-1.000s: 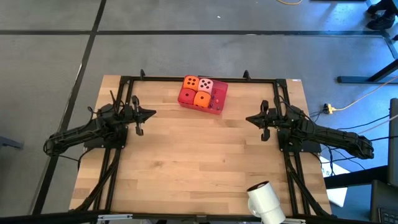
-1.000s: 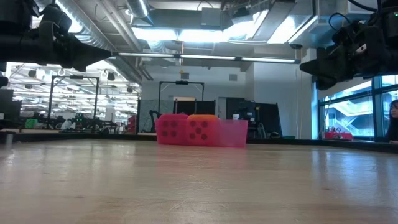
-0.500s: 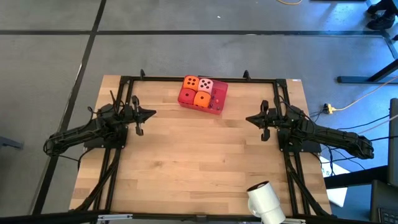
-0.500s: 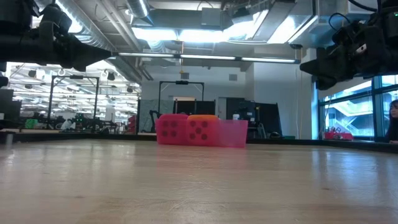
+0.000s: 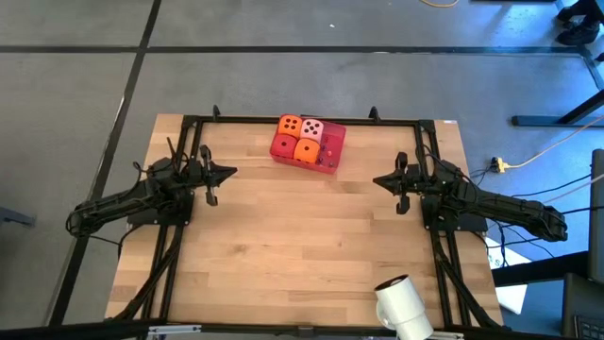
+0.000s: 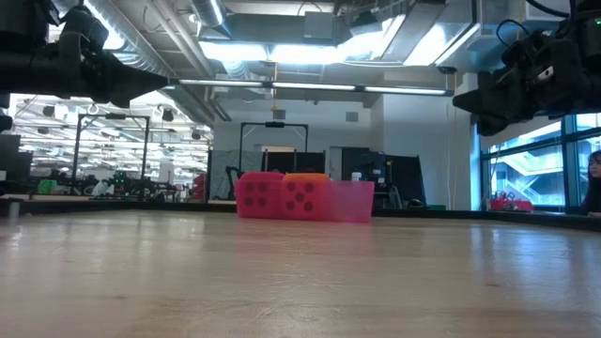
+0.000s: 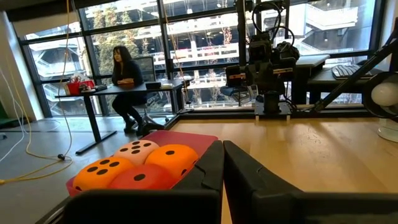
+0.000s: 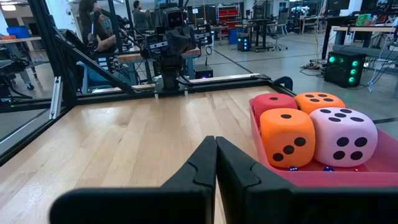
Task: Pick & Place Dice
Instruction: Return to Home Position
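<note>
Since nothing has moved, you can stop: four soft pipped dice [image 5: 302,140] sit in the pink-red plastic tray [image 5: 333,153], with left gripper [image 5: 231,172] and right gripper [image 5: 376,181] parked at either side, fingers clenched empty.

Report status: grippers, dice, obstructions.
Left gripper shut, empty, table left. Right gripper shut, empty, table right. Four soft orange, red, pink dice in pink-red tray. No obstruction.

Legible text, labels, brands, numerals, signs: none found in any view (only markings: dark pips on the dice [image 8: 286,137] in the tray [image 8: 323,178], dots rather than writing).
</note>
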